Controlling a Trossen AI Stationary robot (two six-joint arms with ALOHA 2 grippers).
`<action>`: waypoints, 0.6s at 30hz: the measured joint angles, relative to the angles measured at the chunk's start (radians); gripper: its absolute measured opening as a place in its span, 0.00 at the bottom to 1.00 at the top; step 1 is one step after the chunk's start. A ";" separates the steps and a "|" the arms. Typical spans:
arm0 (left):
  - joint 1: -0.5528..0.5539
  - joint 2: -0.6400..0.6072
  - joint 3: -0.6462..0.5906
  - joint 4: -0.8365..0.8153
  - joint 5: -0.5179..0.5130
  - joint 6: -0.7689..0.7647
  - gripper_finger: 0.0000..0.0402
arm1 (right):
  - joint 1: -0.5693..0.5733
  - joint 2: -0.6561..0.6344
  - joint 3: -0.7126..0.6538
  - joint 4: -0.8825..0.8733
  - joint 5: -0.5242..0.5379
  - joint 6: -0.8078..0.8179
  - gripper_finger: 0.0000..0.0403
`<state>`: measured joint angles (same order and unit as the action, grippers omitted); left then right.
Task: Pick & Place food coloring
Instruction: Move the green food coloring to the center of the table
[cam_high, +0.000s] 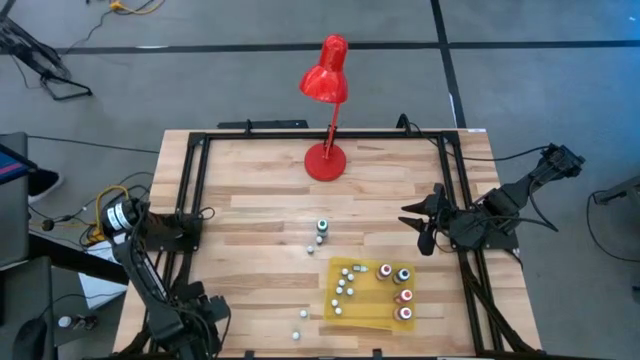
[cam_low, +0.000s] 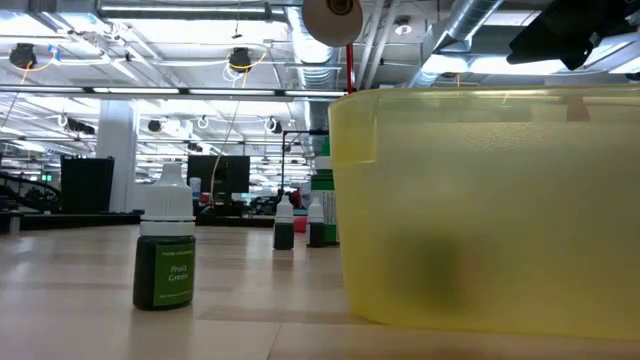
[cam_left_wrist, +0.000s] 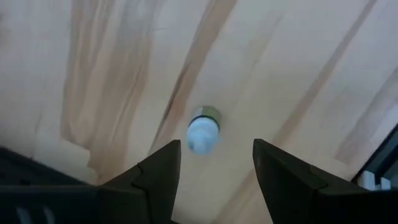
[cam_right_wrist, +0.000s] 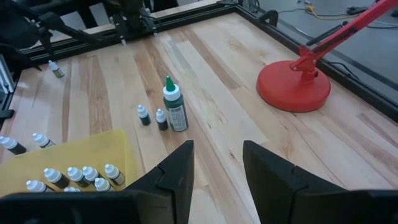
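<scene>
The left gripper (cam_left_wrist: 214, 165) hangs low at the table's (cam_high: 260, 215) near left corner, jaws part open, nothing between them; past its fingers a small bottle (cam_left_wrist: 203, 129) lies on the wood, cap toward the camera, its colour hard to make out. In the low view a green dropper bottle (cam_low: 165, 245) stands upright, label reading "Fruit Green"; the smaller print above is illegible. Mid-table, a taller green-capped bottle (cam_high: 322, 228) stands with two tiny dark bottles (cam_right_wrist: 144, 115) just beside it; their labels cannot be read. The yellow tray (cam_high: 365, 312) holds several food coloring bottles (cam_high: 343, 290) plus larger capped ones (cam_high: 385, 272); its wall hides them in the low view. A red lamp (cam_high: 325, 160) stands at the far edge. The right gripper (cam_right_wrist: 217, 165) hovers by the right rail, jaws partly apart, empty.
</scene>
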<state>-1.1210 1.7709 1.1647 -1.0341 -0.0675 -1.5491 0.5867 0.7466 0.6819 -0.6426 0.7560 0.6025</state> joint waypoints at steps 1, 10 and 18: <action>0.000 -0.001 -0.008 0.013 -0.003 0.003 0.48 | 0.000 0.000 0.000 0.000 0.000 0.000 0.32; 0.002 -0.001 -0.057 0.074 -0.012 0.007 0.36 | 0.000 0.000 0.000 0.000 0.000 0.000 0.32; 0.012 -0.003 -0.057 0.059 -0.006 0.028 0.10 | 0.000 0.000 0.000 0.000 0.000 0.000 0.32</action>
<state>-1.1086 1.7683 1.1080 -0.9750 -0.0735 -1.5211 0.5867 0.7464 0.6819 -0.6426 0.7559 0.6025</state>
